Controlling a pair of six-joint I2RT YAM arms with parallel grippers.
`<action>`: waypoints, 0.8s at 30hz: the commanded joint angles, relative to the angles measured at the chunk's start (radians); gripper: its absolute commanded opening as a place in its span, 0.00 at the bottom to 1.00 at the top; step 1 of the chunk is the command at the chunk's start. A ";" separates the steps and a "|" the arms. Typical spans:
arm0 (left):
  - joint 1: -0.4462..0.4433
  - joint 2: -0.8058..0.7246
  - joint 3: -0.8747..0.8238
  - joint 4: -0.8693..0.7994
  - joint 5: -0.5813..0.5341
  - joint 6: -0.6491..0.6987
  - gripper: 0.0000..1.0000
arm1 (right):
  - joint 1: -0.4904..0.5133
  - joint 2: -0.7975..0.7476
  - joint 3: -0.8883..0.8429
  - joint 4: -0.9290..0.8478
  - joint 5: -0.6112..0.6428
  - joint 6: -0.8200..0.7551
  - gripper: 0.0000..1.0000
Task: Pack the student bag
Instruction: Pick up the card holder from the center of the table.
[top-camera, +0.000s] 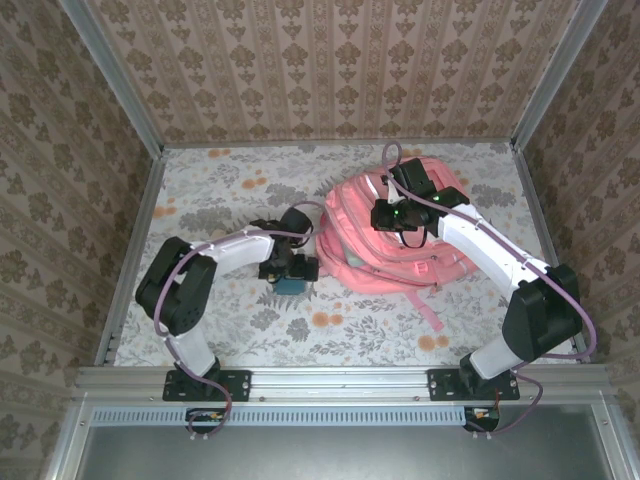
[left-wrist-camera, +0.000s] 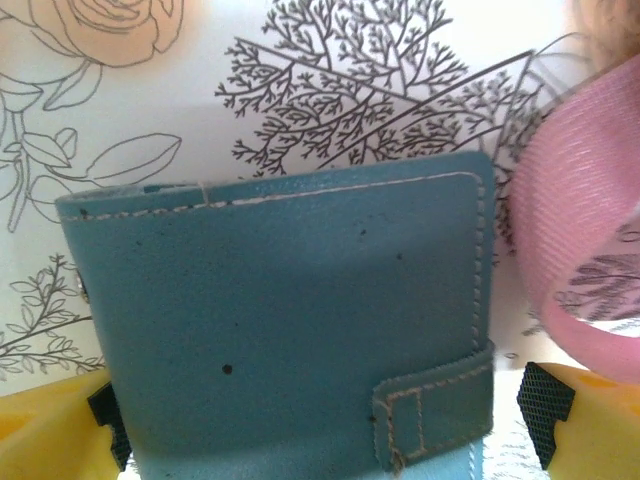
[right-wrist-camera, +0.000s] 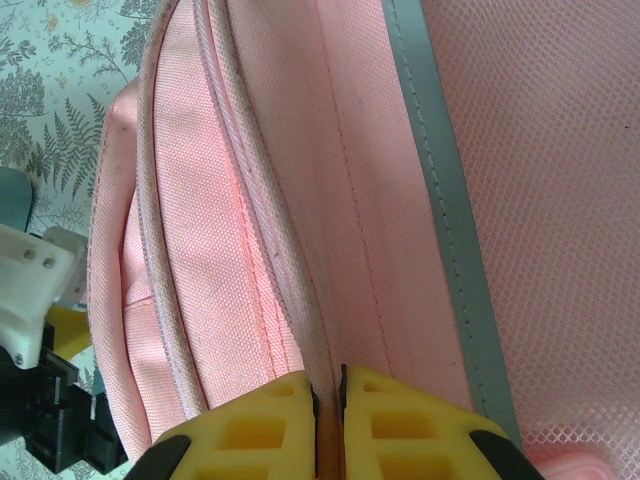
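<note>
The pink student bag (top-camera: 395, 235) lies on the right half of the floral table. My right gripper (top-camera: 392, 216) sits on top of it, shut on a fold of the bag's pink fabric (right-wrist-camera: 330, 340) beside a zipper seam. A teal notebook (left-wrist-camera: 290, 320) with white stitching and a strap closure stands between my left gripper's yellow fingers (left-wrist-camera: 575, 420), which are open on both its sides. Seen from above, the left gripper (top-camera: 290, 270) is around the notebook (top-camera: 293, 285) just left of the bag. A pink strap (left-wrist-camera: 585, 230) curves past at the right of the left wrist view.
A loose pink strap (top-camera: 425, 305) trails from the bag toward the near edge. Patterned walls and metal rails (top-camera: 140, 220) box in the table. Open tablecloth lies at the far left and along the near side.
</note>
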 joint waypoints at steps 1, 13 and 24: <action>-0.028 0.042 0.036 -0.091 -0.111 -0.023 0.98 | 0.009 -0.012 0.022 0.013 -0.029 0.027 0.13; -0.050 -0.021 0.026 -0.112 -0.147 -0.058 0.74 | 0.008 -0.037 0.055 -0.007 -0.032 0.012 0.10; -0.044 -0.196 0.136 -0.068 0.006 -0.146 0.68 | -0.055 -0.089 0.158 -0.033 -0.090 0.013 0.03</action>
